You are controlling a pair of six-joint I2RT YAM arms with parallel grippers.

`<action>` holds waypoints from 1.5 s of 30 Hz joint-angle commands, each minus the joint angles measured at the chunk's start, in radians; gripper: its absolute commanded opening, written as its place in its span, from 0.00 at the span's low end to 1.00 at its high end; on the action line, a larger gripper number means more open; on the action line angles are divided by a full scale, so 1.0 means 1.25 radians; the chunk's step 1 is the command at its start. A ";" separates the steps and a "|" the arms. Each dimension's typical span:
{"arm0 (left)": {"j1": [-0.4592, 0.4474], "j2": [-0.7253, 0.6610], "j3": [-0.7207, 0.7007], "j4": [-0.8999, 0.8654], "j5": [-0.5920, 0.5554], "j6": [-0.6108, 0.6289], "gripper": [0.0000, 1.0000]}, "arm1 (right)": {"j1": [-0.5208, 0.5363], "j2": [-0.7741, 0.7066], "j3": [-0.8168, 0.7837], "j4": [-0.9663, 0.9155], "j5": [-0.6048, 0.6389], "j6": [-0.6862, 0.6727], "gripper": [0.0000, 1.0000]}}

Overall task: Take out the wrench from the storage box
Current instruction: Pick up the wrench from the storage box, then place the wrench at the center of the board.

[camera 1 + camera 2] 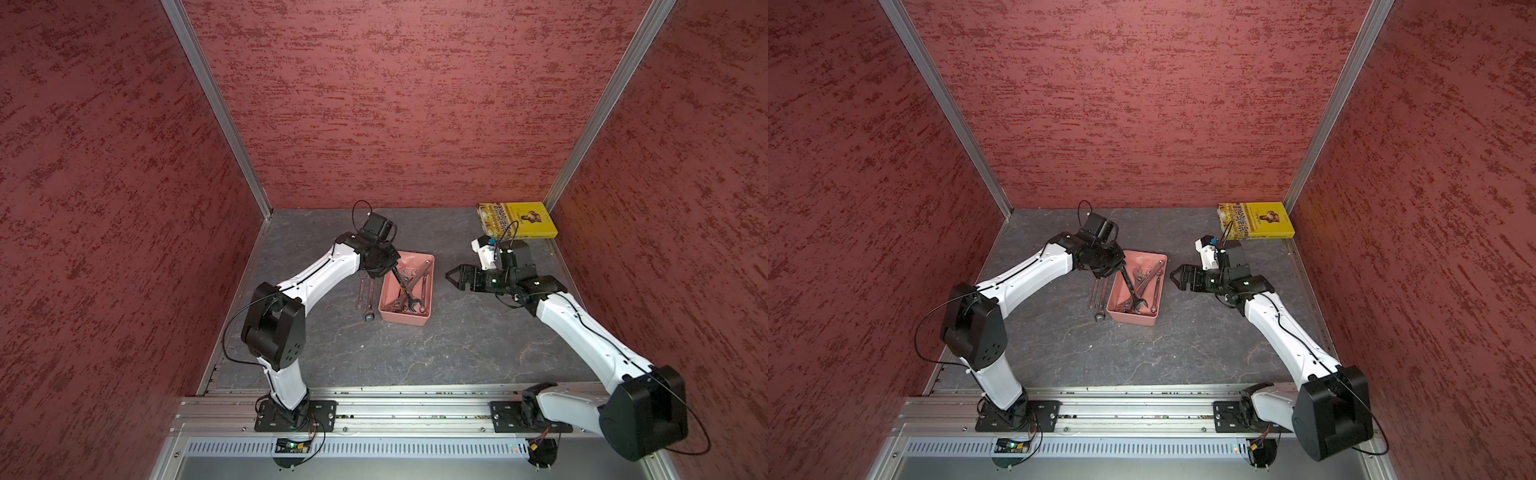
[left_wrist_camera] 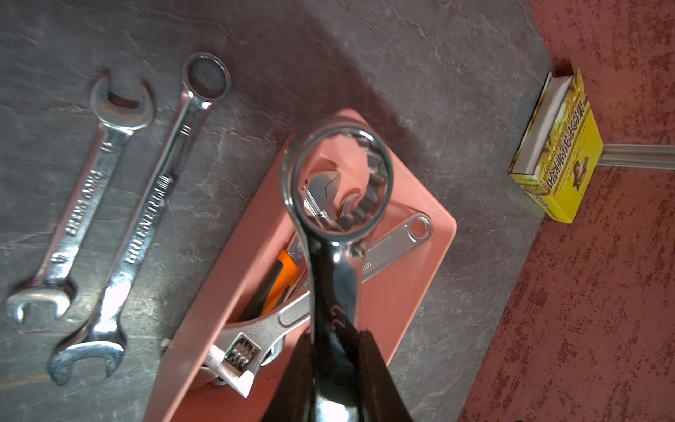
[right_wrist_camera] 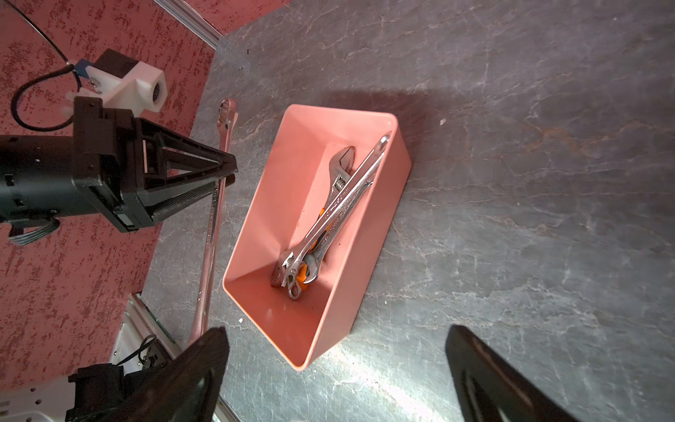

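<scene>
left wrist view: left jaws clamp a combination wrench (image 2: 334,277) (ring end foremost); right wrist view: right jaws gape wide near the storage box (image 2: 412,292).

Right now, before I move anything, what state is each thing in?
Box: upright, lidless, several tools inside.
Held wrench: in the air, clear of box.
Left hand: shut on held wrench.
Right hand: open, empty.
Table wrenches: lying flat beside box.
Book: closed, flat in corner.
</scene>
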 commanded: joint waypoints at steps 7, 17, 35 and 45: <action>0.084 -0.083 -0.053 -0.051 0.017 0.084 0.00 | -0.008 0.005 0.028 0.023 -0.007 0.002 0.99; 0.199 -0.100 -0.160 -0.020 0.095 0.180 0.00 | -0.008 0.017 0.042 0.008 -0.008 -0.008 0.98; 0.231 -0.059 -0.198 -0.079 0.003 0.265 0.23 | -0.009 0.010 0.035 -0.016 0.005 -0.010 0.98; 0.276 -0.030 -0.279 -0.035 -0.033 0.289 0.44 | -0.009 0.016 0.036 -0.024 0.015 -0.018 0.98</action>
